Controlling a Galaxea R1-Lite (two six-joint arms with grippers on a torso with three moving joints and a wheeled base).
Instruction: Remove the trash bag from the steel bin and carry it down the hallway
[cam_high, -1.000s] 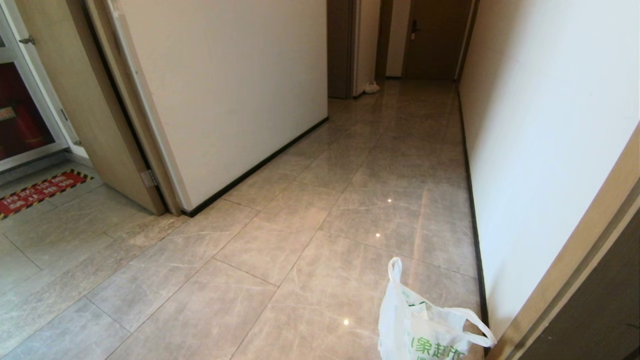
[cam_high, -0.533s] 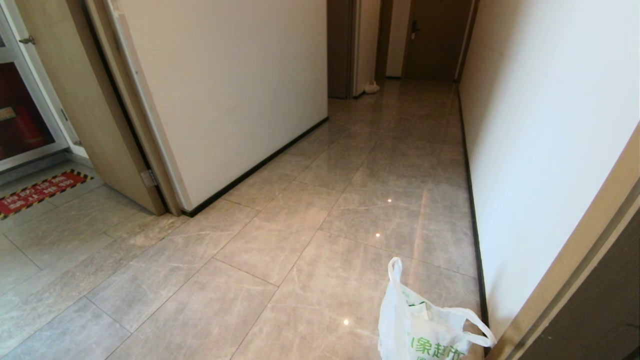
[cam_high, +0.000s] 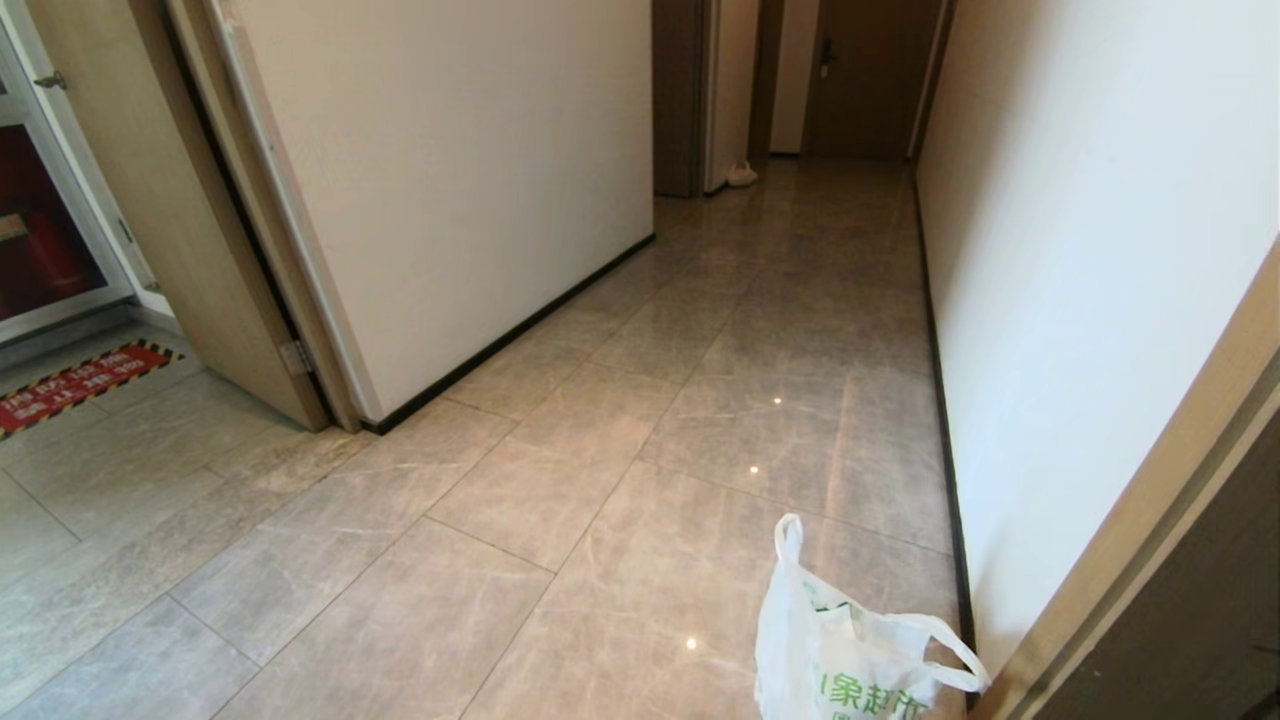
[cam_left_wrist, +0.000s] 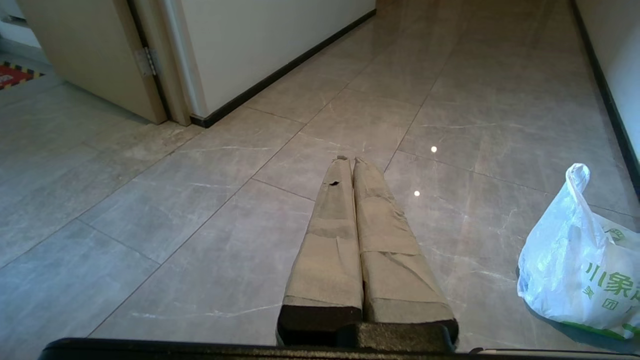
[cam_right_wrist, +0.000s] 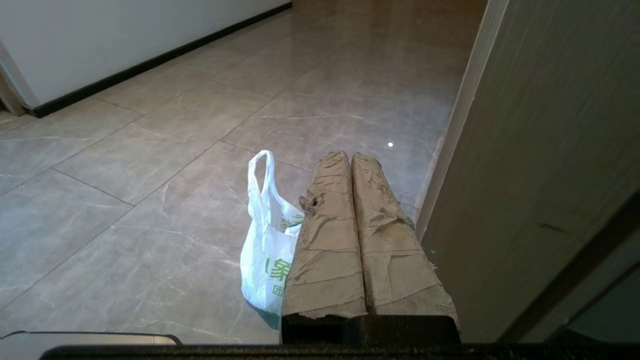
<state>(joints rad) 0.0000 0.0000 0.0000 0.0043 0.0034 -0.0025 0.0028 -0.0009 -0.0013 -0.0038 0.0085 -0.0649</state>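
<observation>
The trash bag (cam_high: 850, 650) sits on the hallway floor (cam_high: 560, 480) beside the right wall's baseboard (cam_high: 945, 440); thin, soft, probably light. Upright loop handle (cam_high: 789, 535) suits gripping. Left gripper (cam_left_wrist: 348, 161) and right gripper (cam_right_wrist: 348, 155) are closed, empty.

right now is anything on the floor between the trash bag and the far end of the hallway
Nothing visible blocks it. The trash bag sits on the floor by the right wall, and the hallway tiles ahead show no obstacle. A small white object lies far off beside the left doorway, out of the main path.
</observation>
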